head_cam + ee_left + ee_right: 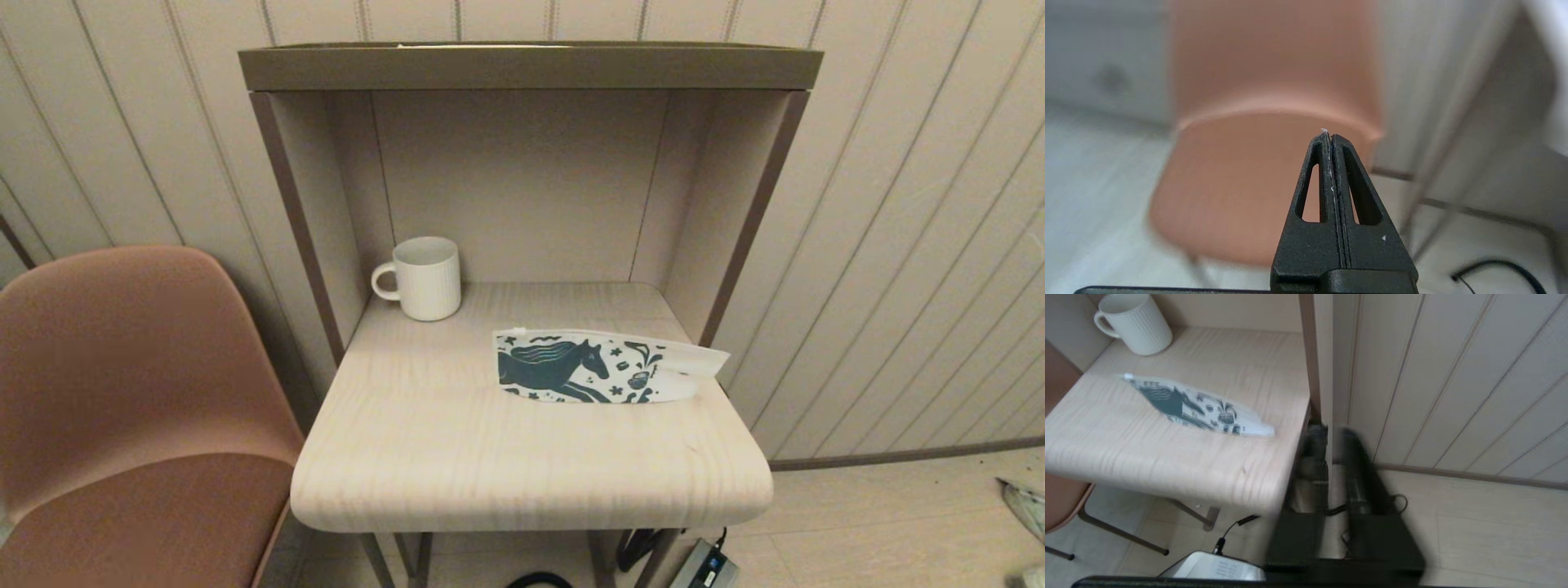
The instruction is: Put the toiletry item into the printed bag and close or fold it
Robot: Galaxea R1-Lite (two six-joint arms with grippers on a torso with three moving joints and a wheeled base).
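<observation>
The printed bag (588,367) lies flat on the right half of the small table (490,457), horse print up, with its plain white end pointing right; it also shows in the right wrist view (1188,406). No slim white toiletry stick is visible anywhere. Neither arm appears in the head view. My left gripper (1329,136) is shut with nothing between its fingers, hanging low beside the pink chair (1257,163). My right gripper (1331,430) is off the table's right edge, above the tabletop's height, its blurred fingers a small gap apart.
A white ribbed mug (424,278) stands at the back left of the table, inside the open-fronted shelf frame (531,69). The pink chair (122,384) sits left of the table. A power adapter (706,567) and cables lie on the floor beneath.
</observation>
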